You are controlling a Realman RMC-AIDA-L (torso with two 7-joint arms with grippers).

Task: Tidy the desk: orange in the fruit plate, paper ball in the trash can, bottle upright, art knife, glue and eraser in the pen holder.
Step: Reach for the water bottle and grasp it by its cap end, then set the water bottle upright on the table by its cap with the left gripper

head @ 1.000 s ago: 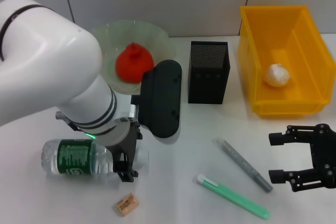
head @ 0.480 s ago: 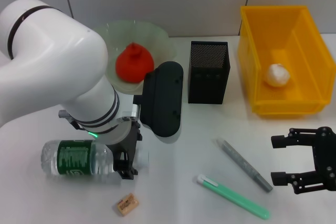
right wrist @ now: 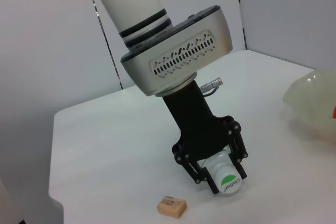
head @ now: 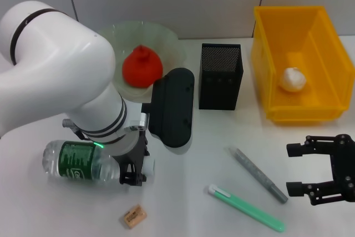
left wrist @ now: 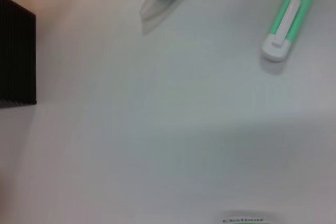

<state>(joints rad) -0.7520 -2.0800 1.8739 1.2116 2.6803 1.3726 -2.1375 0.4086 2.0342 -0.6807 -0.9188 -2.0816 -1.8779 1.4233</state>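
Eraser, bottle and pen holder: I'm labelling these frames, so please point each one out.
eraser (head: pixel 133 216): head view, middle of its tan top face.
bottle (head: pixel 79 161): head view, on its green label.
pen holder (head: pixel 220 79): head view, on its front mesh wall.

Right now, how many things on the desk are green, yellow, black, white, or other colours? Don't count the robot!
Green: 3, fruit plate, bottle, art knife
Yellow: 1, trash can
Black: 1, pen holder
White: 1, paper ball
Red-orange: 1, orange
Grey: 1, glue stick
Tan: 1, eraser
Total: 9
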